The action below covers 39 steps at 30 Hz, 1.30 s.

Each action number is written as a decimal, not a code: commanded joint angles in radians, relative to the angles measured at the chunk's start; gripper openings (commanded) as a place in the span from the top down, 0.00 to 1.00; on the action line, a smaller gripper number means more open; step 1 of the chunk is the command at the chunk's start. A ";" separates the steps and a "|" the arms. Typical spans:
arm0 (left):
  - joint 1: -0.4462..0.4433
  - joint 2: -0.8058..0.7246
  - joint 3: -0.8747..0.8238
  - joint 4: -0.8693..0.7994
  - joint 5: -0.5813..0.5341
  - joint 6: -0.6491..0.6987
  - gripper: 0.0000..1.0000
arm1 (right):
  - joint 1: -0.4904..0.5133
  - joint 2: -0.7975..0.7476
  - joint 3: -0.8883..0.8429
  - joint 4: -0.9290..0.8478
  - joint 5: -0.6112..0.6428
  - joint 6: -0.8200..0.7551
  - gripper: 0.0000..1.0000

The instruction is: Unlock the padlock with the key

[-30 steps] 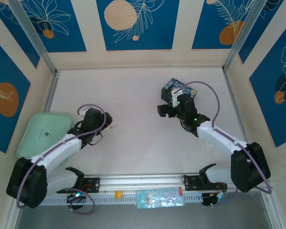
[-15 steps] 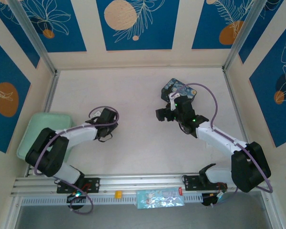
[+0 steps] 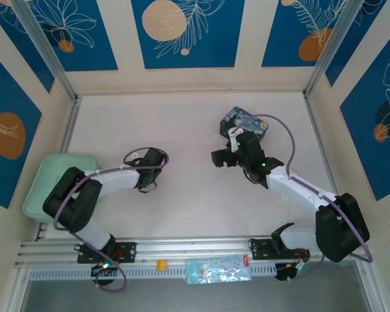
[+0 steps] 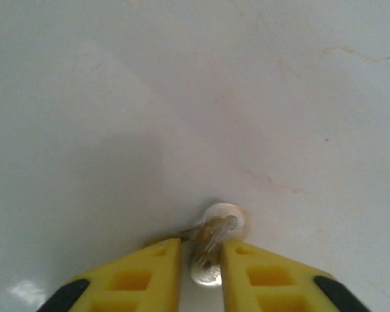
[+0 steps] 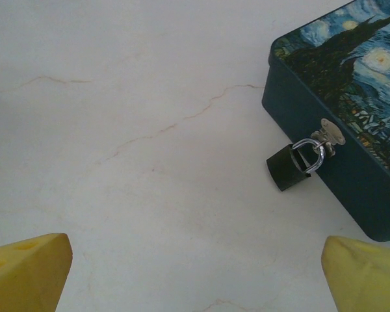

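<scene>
Two left fingers (image 4: 146, 276) astride the key (image 4: 216, 224)

No legible txt, labels, nos. or signs — none anywhere

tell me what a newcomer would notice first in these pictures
The blue rectangular tin with a starry-night painting stands right of the table's centre, a small dark padlock hanging on its front clasp, before the wide-open right gripper. Left of centre, the left gripper's yellow fingers flank a tiny brassy key lying on the pale table.
</scene>
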 commanded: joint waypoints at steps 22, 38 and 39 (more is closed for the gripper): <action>-0.250 0.149 0.180 0.027 0.175 0.075 0.88 | -0.026 0.031 0.044 -0.074 -0.076 0.067 0.01; 0.020 -0.200 0.040 0.006 0.067 0.301 0.31 | 0.109 0.371 0.356 -0.297 -0.368 0.019 0.29; 0.046 -0.217 0.022 0.026 0.092 0.309 0.31 | 0.131 0.406 0.386 -0.313 -0.359 0.004 0.30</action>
